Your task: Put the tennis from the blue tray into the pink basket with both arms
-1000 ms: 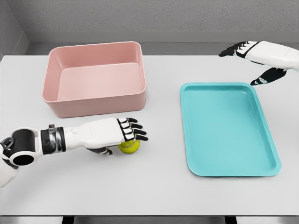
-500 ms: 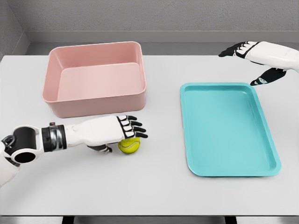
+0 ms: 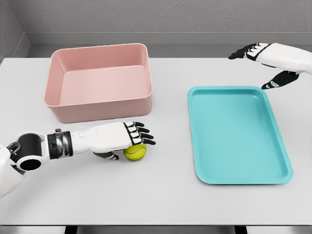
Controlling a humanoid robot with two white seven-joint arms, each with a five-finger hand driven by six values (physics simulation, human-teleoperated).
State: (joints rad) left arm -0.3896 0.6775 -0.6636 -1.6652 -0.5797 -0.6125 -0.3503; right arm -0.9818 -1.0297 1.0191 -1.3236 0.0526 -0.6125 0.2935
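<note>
So the tabletop (image 3: 170,204) had the basket (image 3: 97,109) empty and the tray (image 3: 239,136) empty too. Left hand (image 3: 119,139) sat over the ball (image 3: 135,152), fingers (image 3: 141,134) spread, not gripping. Right hand (image 3: 265,56) hung open, far off. Lift and drop looked left to do.

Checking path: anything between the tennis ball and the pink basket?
Yes, the left hand. In the head view the hand and its fingers separate the tennis ball from the pink basket.

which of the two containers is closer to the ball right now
The pink basket. The tennis ball lies on the table just below its front wall, under the left hand; the blue tray lies farther right.
</note>
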